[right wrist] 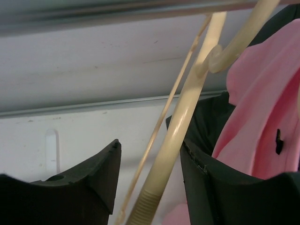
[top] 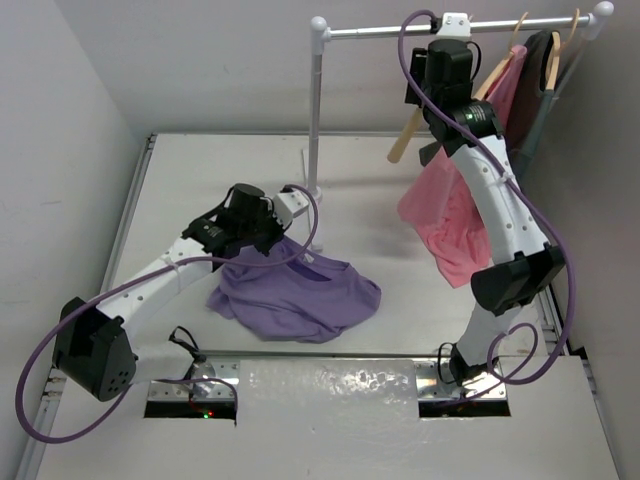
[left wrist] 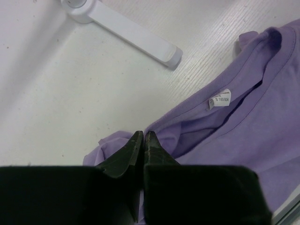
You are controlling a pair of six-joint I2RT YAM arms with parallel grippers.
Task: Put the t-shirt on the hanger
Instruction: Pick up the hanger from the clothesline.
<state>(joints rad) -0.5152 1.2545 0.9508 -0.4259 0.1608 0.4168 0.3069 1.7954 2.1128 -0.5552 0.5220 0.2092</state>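
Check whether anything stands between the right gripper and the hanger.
Nothing visible does. The hanger runs between the open jaws of the right gripper, close to one finger. The pink garment hangs beside it, not in the way.

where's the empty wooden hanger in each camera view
top external: the hanger is upper right, a tan arm slanting down-left under the clothes rack rail, left of the pink garment.
left wrist: not in it.
right wrist: centre, running up between the right tool fingers.
shared landmark: the clothes rack, its rail in top and right wrist, its foot in left wrist.
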